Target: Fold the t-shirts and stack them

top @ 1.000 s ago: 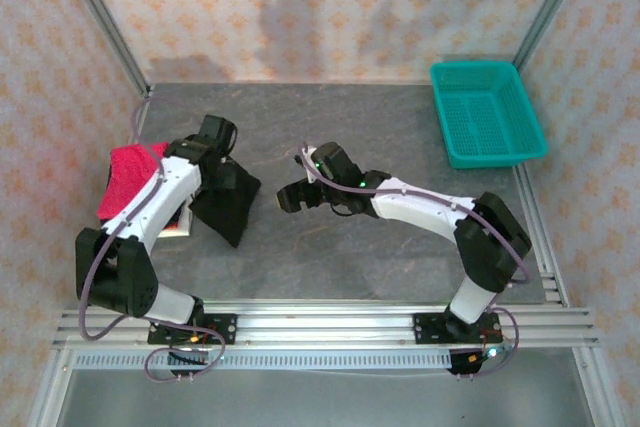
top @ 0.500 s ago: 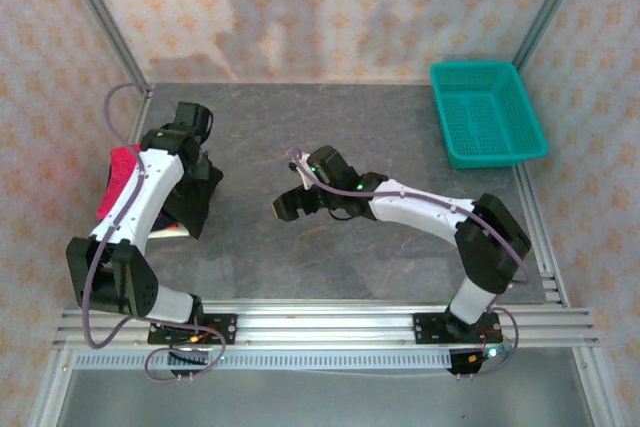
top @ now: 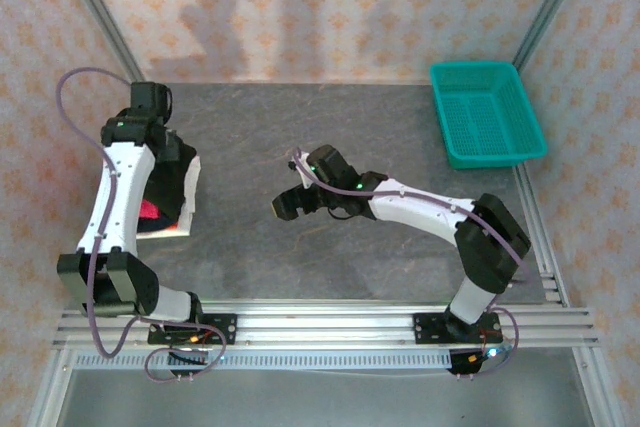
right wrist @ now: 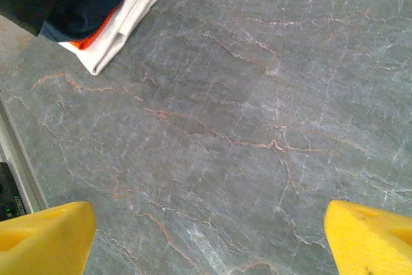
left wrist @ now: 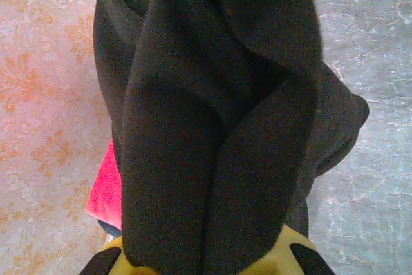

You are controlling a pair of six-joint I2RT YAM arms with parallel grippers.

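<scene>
The left gripper [left wrist: 206,263] is clamped on the black t-shirt [left wrist: 212,127]. In the left wrist view the bunched cloth rises in thick folds from between the yellow fingertips [left wrist: 106,261]. Beside those folds a strip of the crimson-pink t-shirt [left wrist: 106,188] shows lower down, next to the patterned wall.

From above, the left arm reaches toward the far left corner of the grey table [top: 380,137]. The black t-shirt hangs from its gripper over a small pile at the table's left edge. The crimson-pink t-shirt peeks out under the black one, and a white cloth [top: 190,192] edges the pile on the right.

The right gripper [right wrist: 206,236] has its fingers spread wide, with nothing between them. It hovers over bare table near the middle, well apart from the pile. Its wrist view catches the pile's corner: dark cloth over an orange layer [right wrist: 96,40] and the white cloth.

A teal mesh basket [top: 487,112] sits at the far right corner.
</scene>
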